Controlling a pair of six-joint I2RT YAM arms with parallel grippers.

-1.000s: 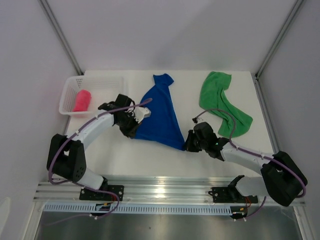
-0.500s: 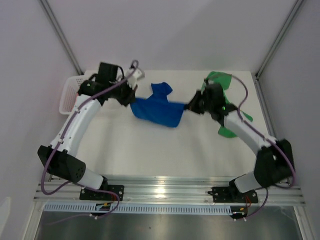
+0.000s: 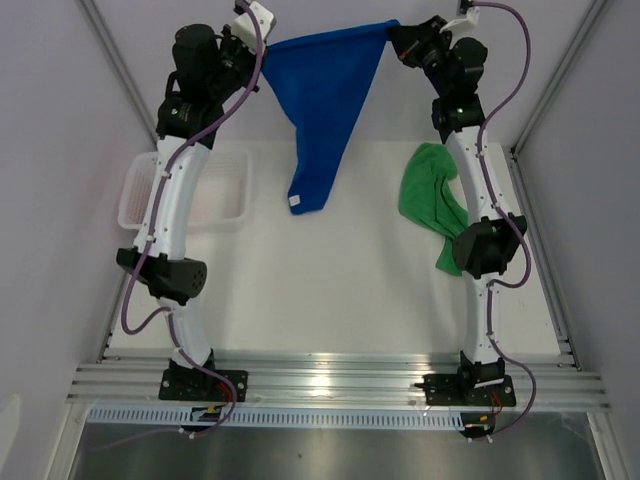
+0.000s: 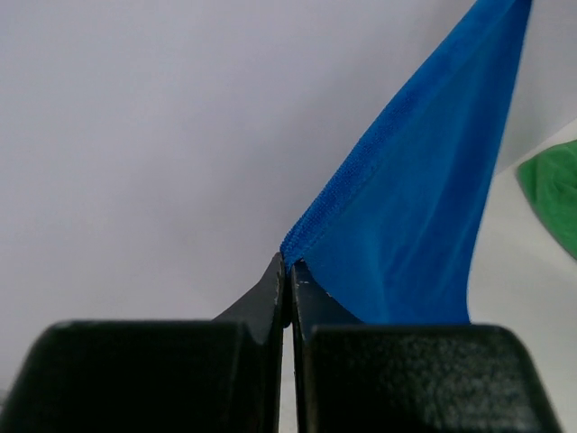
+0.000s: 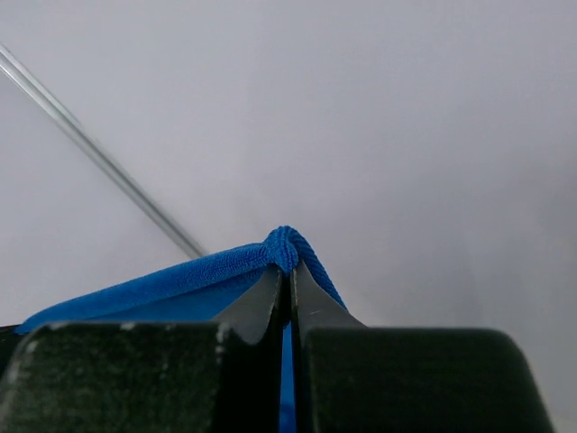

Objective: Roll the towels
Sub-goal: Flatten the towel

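Blue towel (image 3: 325, 100) strung between both claws, high over the desk

We see the left claw (image 3: 266, 40) pinched tight on one top corner of the blue towel and the right claw (image 3: 393, 32) pinched tight on the other. In both wrist views the fingers meet with only the hem between them. The top edge runs nearly straight from claw to claw in front of the back wall. Below it the cloth narrows to a hanging point, where a small white tag shows. We cannot tell whether that tip touches the desk (image 3: 330, 290).

The green towel (image 3: 428, 190) lies crumpled on the right side of the desk, close to the right edge, and its near end is hidden behind the right arm. The white mesh basket (image 3: 225, 195) sits at the left edge, partly covered by the left arm. The hanging tip falls between basket and green towel, apart from both. From there to the near edge we see bare desk, flanked by the two upright arms.
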